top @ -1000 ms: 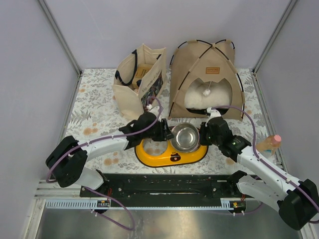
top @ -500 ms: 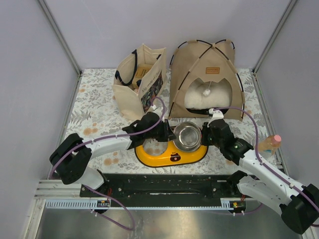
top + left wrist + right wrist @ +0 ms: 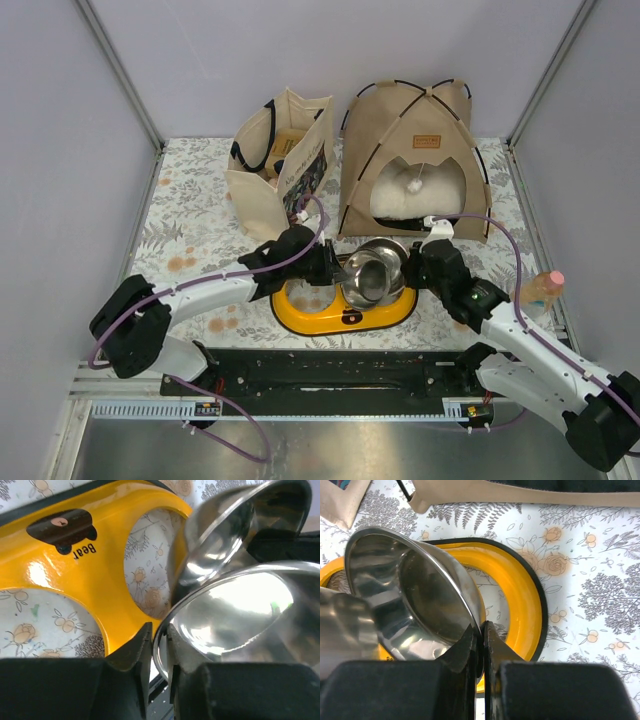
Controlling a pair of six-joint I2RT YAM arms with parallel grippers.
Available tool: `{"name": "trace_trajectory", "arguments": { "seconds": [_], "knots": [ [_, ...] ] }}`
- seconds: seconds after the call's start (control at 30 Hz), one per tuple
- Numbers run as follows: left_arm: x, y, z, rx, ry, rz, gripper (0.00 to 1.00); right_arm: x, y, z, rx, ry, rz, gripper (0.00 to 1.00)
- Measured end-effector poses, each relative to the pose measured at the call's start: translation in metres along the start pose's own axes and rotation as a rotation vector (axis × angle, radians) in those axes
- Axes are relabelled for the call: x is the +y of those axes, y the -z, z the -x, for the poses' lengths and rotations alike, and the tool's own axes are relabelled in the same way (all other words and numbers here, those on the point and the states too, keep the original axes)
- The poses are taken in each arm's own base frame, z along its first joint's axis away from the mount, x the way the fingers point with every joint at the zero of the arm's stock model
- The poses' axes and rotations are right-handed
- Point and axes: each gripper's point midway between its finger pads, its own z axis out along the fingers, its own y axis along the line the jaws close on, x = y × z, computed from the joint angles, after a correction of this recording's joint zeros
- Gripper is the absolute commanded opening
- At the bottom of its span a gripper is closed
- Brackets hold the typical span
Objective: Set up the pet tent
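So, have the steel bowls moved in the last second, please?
Yes: the steel bowls have come apart, one shifting left and the other staying at the right, partly behind it.

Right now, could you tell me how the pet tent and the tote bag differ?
The pet tent is a larger dome with black poles and a front doorway; the tote bag is boxy, open on top, with black handles. Both are beige canvas, standing side by side.

L pincer [image 3: 161,652], R pincer [image 3: 481,645] both clamped.
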Motion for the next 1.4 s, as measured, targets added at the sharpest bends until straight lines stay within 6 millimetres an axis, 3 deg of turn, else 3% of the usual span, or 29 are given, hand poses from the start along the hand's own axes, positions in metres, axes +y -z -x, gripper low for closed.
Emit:
{"name": "trace_trajectory", "arguments": {
  "seconds": [0.03, 0.27, 0.47, 0.73, 0.97, 1.1, 1.2, 1.4],
  "knots": [
    [0.001, 0.001, -0.001, 0.006, 0.000, 0.003, 0.00, 0.000, 0.000, 0.000, -0.004, -0.001, 0.002, 0.00],
    [0.003, 0.007, -0.001, -0.002, -0.005, 0.026, 0.00, -0.006, -0.005, -0.008, 0.016, 0.002, -0.025, 0.00],
    [0.019, 0.030, 0.007, -0.069, -0.016, 0.123, 0.00, -0.007, -0.006, -0.009, 0.021, -0.017, -0.036, 0.00],
    [0.052, 0.070, 0.021, -0.184, -0.017, 0.304, 0.00, -0.006, -0.014, -0.022, 0.099, -0.030, -0.057, 0.00],
    [0.089, 0.098, 0.020, -0.239, 0.004, 0.459, 0.00, -0.004, -0.024, -0.045, 0.206, -0.040, -0.063, 0.00],
    [0.103, 0.107, 0.017, -0.252, 0.017, 0.512, 0.00, -0.005, -0.028, -0.047, 0.235, -0.049, -0.091, 0.09],
    [0.112, 0.112, 0.015, -0.260, 0.024, 0.542, 0.00, -0.005, -0.029, -0.046, 0.248, -0.056, -0.107, 0.28],
    [0.120, 0.116, 0.011, -0.249, 0.030, 0.576, 0.00, -0.012, -0.026, -0.056, 0.300, -0.061, -0.151, 0.47]
  ]
}}
